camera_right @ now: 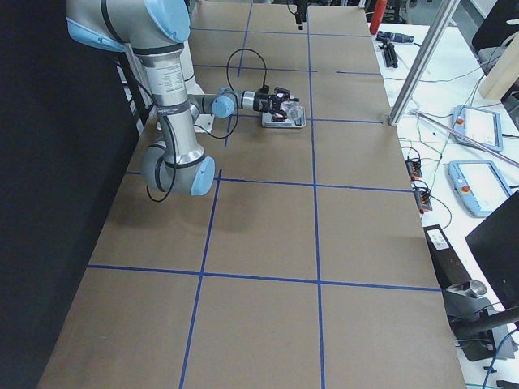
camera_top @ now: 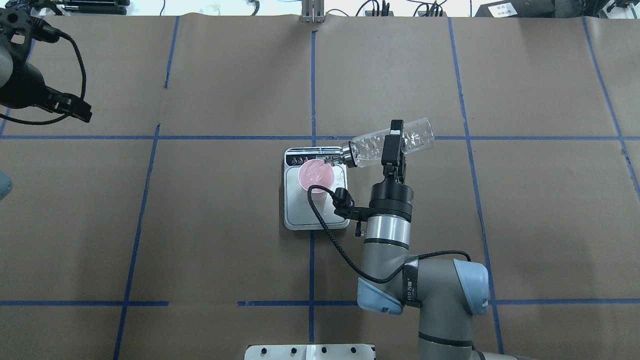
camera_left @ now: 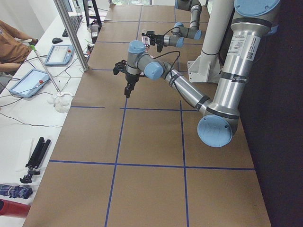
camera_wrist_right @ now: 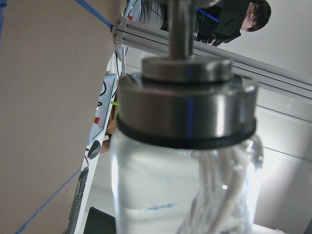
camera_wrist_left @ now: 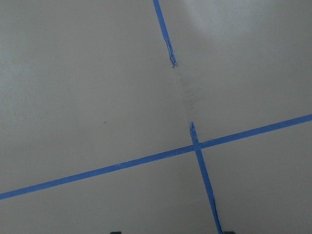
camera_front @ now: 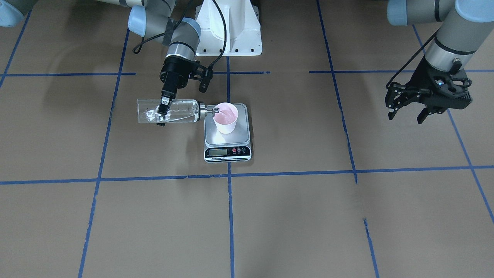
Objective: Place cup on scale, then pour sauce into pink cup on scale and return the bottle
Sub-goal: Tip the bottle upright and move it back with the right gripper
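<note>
The pale pink cup (camera_front: 226, 117) stands on the silver scale (camera_front: 227, 148), also in the overhead view as cup (camera_top: 316, 174) on scale (camera_top: 300, 215). My right gripper (camera_front: 163, 112) is shut on the clear glass bottle (camera_front: 170, 111), held on its side with its silver spout (camera_front: 211, 111) over the cup's rim. The bottle (camera_top: 395, 141) shows the same tilt from overhead, and its cap fills the right wrist view (camera_wrist_right: 187, 102). Clear sauce (camera_front: 148, 115) lies inside the bottle. My left gripper (camera_front: 408, 112) is open and empty, well off to the side above the table.
Brown paper with blue tape lines (camera_top: 313, 80) covers the table. The robot's white base (camera_front: 228, 29) stands behind the scale. Operators' desks with tablets (camera_left: 29, 82) line the far side.
</note>
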`<state>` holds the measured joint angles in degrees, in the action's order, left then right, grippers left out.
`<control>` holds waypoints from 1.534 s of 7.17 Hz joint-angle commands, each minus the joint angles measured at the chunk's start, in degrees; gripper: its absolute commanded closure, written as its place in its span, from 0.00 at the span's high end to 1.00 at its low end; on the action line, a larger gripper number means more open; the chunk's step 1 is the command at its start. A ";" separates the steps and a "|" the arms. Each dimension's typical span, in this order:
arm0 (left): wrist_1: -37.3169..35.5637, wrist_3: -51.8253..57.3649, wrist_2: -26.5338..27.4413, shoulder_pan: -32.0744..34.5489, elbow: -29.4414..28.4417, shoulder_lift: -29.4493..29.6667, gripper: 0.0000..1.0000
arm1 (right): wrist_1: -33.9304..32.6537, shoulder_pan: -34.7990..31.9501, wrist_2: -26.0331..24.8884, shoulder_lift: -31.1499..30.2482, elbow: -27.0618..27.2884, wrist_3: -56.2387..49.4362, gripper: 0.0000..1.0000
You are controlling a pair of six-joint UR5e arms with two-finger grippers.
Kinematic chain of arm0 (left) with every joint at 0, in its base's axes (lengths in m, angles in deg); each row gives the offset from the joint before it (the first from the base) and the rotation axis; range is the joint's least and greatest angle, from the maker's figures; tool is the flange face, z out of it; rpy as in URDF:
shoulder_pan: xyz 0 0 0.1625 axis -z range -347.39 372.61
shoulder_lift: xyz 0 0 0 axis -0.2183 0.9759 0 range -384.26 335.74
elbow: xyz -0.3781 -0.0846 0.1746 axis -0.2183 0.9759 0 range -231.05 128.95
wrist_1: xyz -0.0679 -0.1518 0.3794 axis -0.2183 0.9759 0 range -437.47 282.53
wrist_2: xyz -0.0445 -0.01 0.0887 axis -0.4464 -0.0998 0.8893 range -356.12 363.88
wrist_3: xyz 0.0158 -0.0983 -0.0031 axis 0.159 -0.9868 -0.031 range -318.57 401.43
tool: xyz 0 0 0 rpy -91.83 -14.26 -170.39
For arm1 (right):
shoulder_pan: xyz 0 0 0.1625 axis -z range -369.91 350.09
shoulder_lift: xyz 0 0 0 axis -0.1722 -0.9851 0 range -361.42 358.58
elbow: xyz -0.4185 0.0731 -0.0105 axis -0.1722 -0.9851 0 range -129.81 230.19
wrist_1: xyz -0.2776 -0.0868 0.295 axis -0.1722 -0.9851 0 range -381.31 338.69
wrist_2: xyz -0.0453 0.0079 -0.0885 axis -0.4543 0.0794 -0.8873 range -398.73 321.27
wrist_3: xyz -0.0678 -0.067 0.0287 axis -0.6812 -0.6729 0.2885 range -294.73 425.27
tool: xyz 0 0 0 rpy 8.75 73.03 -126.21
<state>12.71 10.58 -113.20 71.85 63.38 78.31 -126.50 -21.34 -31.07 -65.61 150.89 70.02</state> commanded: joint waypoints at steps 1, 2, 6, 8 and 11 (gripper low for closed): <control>0.00 0.00 -0.07 0.00 0.00 0.09 0.76 | 0.07 0.08 0.51 -0.58 1.33 0.08 0.00; 0.00 0.00 -0.07 0.00 0.00 0.09 0.76 | 0.51 0.09 0.51 -1.54 1.86 0.52 0.00; 0.00 -0.09 -0.07 -0.09 0.09 0.35 0.76 | 1.48 0.70 2.27 -3.04 3.01 10.17 0.00; 0.00 -0.09 -0.07 -0.09 0.09 0.44 0.76 | 1.39 1.14 3.76 -3.13 2.75 20.68 0.00; 0.00 -0.09 -0.07 -0.09 0.18 0.53 0.76 | 1.56 2.19 6.57 -2.69 2.92 36.50 0.00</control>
<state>12.71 10.50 -113.28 71.76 63.50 78.77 -125.01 -19.49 -25.34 -68.44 153.74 100.03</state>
